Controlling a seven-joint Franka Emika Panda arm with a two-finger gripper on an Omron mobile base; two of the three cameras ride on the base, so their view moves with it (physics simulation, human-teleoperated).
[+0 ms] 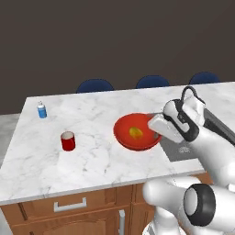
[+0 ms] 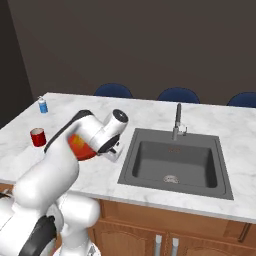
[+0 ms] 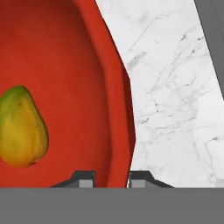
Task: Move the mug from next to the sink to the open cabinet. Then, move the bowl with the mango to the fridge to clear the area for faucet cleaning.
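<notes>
1. The surface (image 1: 92, 137) is a white marble top that carries everything here. The sink (image 2: 175, 160) is sunk into it on the far side of the fingers from the bowl, with the faucet (image 2: 177, 120) standing at its back rim.
2. The bowl (image 1: 135, 132) rests on the surface just beside the sink. Its wall (image 3: 116, 109) runs up between the two fingers (image 3: 86, 178), one tip inside the bowl and one outside on the marble side.
3. The fingers are drawn in narrow and clamp the bowl's rim; the wall fills the gap between them, so I judge the grip made but the bowl not yet lifted.
4. The mug (image 1: 68, 141) stands upright on the surface, well apart from the fingers and beyond the bowl from them. Judging by that, the first half of the task, taking the mug to the open cabinet, looks undone.
5. The mango (image 3: 21, 127) lies in the bowl's hollow, on the inner side of the fingers, near them but not touching.
6. Left, as I judge it: carry bowl and mango to the fridge, and deal with the mug.
</notes>
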